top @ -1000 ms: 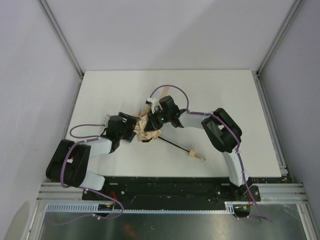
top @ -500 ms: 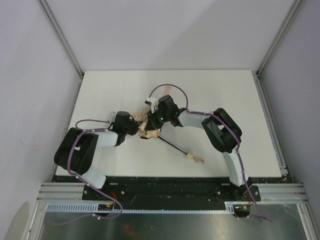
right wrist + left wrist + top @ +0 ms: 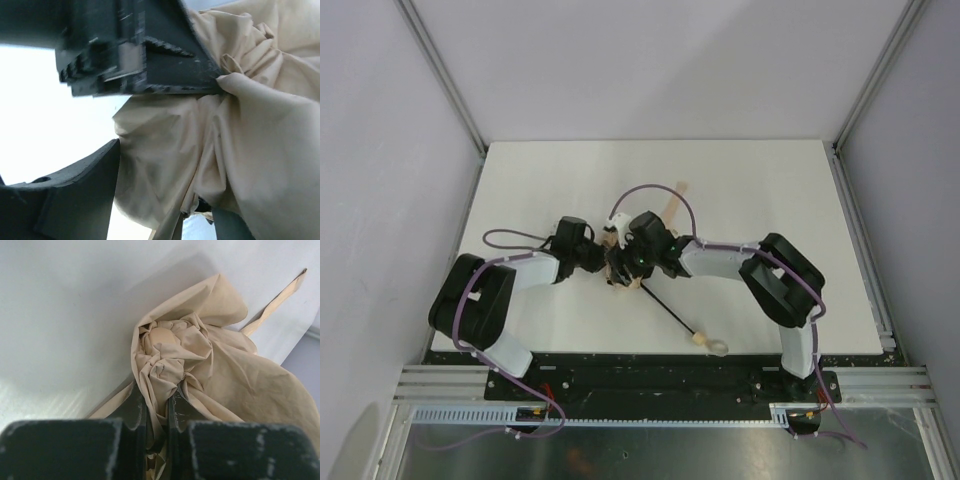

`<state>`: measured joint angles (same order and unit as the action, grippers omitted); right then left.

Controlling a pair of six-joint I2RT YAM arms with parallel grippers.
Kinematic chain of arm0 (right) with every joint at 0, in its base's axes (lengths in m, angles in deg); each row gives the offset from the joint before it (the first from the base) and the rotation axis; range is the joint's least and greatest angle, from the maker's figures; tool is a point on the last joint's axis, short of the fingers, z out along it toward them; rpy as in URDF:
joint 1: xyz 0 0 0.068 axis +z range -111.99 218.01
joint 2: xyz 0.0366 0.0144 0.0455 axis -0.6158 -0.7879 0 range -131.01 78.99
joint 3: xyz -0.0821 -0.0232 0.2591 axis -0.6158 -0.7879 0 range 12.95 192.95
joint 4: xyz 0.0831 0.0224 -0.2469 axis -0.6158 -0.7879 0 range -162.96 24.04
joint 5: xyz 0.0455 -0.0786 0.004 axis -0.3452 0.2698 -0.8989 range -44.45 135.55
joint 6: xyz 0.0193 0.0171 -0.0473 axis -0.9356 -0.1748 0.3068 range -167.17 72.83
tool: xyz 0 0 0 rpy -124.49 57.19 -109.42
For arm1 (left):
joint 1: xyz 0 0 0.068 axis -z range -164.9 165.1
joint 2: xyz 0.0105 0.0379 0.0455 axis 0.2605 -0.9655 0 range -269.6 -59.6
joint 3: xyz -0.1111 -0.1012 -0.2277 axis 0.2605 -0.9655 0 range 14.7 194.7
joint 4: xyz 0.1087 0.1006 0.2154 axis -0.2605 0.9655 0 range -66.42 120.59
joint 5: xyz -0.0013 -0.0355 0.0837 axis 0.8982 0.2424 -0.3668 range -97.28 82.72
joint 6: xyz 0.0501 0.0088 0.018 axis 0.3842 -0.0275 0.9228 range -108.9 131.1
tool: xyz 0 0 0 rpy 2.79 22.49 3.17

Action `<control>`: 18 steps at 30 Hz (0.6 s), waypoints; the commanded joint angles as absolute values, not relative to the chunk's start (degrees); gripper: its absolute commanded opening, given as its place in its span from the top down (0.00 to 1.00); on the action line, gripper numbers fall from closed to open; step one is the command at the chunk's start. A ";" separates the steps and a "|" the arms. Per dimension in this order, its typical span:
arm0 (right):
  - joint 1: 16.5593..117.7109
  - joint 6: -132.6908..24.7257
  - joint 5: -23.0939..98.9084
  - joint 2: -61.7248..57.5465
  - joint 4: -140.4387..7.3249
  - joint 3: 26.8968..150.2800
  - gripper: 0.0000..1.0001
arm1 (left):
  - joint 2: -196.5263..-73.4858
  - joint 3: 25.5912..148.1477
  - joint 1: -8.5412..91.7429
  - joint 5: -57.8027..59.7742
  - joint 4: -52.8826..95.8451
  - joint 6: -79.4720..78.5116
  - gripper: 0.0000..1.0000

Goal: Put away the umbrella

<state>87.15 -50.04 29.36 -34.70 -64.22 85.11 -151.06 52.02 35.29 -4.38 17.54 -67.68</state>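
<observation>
The umbrella lies in the middle of the table, and its tan canopy (image 3: 621, 272) is bunched up small between my two grippers. Its thin black shaft (image 3: 668, 311) runs toward the near edge and ends in a pale knob handle (image 3: 699, 340) with a loop strap (image 3: 718, 347). My left gripper (image 3: 603, 260) comes in from the left, and it is shut on a fold of the canopy fabric (image 3: 165, 360). My right gripper (image 3: 635, 262) stands open over the canopy from the right. Loose fabric (image 3: 165, 145) bulges between its spread fingers (image 3: 80, 200).
The umbrella's tan closure strap (image 3: 672, 205) trails over the white table (image 3: 770, 190) behind the right wrist. Grey walls and aluminium posts (image 3: 450, 80) enclose the table on three sides. The black base rail (image 3: 650, 375) runs along the near edge.
My left gripper moved right into the canopy and shut on a fold. My right gripper opened and shifted slightly toward the front edge. The shaft swung so the handle now lies nearer the front edge.
</observation>
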 commanded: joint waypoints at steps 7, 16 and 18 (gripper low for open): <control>94.86 -43.14 45.29 -31.47 -61.19 79.58 0.28 | -150.78 50.07 36.55 -0.24 45.06 -61.83 1.00; 96.39 -51.60 57.31 -41.65 -64.67 81.62 0.78 | -147.57 48.30 36.63 4.66 46.09 -64.97 1.00; 96.06 -53.20 55.17 -43.54 -66.32 81.56 0.88 | -146.63 48.52 36.57 5.84 46.02 -65.07 1.00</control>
<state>96.88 -48.75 54.50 -34.98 -61.80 82.54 -146.25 52.26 34.96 -1.23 29.10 -66.09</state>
